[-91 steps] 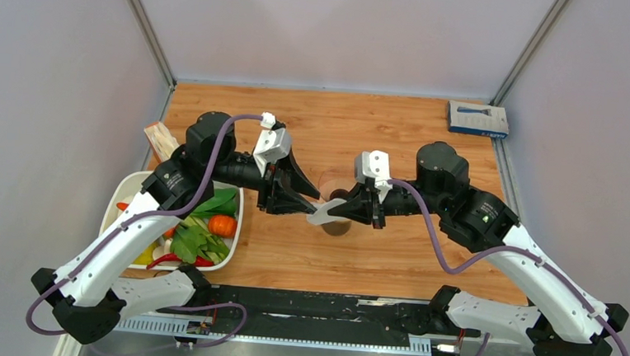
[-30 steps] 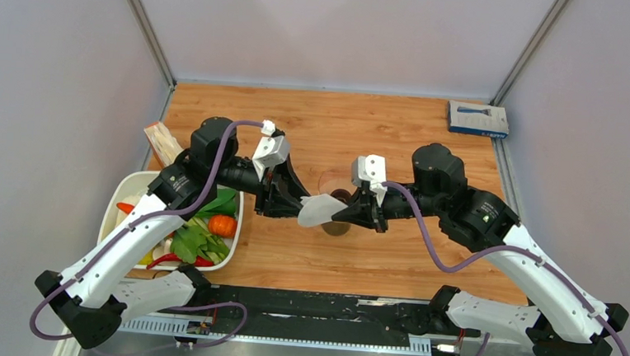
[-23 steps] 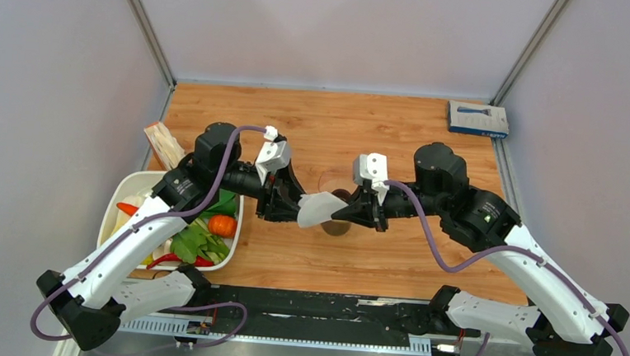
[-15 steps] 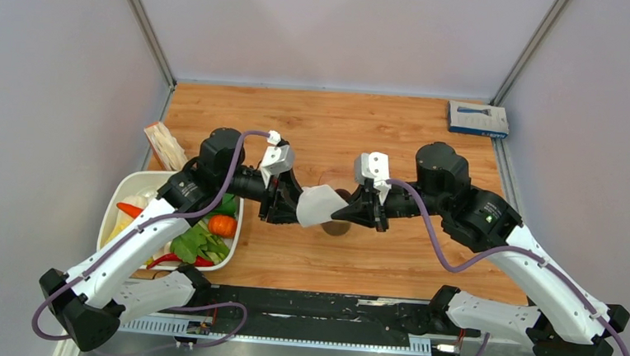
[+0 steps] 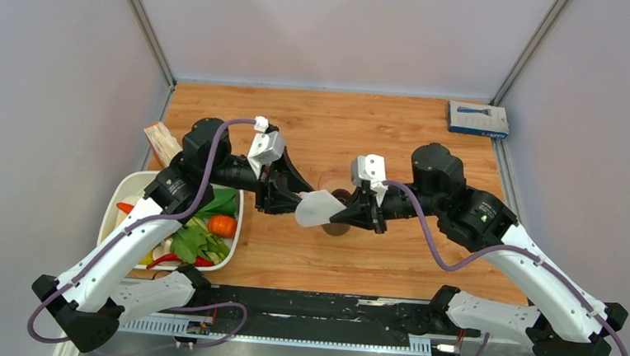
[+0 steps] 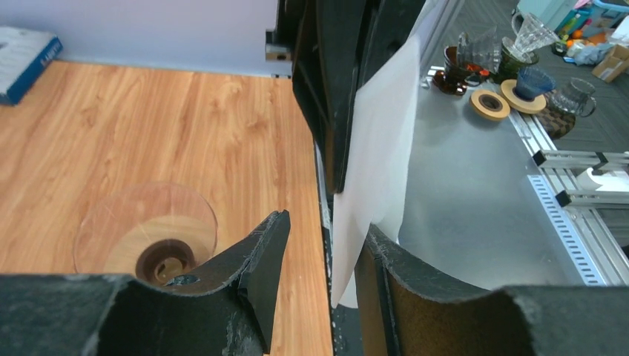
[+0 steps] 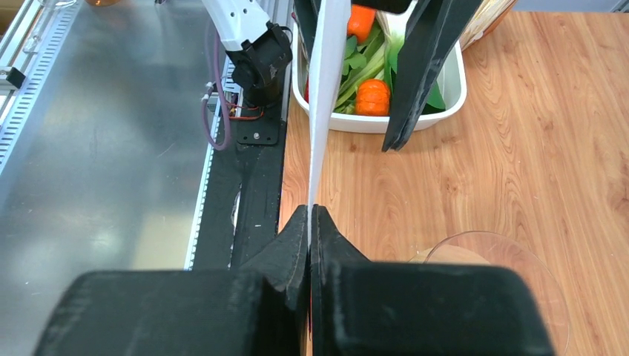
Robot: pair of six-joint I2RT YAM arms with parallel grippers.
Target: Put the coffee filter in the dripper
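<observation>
The coffee filter (image 6: 378, 141) is thin, smooth, matt white paper. At its 8 o'clock the dripper (image 6: 119, 215) is clear and glossy over a tan woody ring. The table (image 5: 397, 133) is smooth wood grain; the right gripper (image 7: 309, 211) is grainy matt black.

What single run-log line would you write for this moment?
right gripper: shut on coffee filter | left gripper: open, at filter | dripper: on table, no filter in it | step: placement not yet done
</observation>
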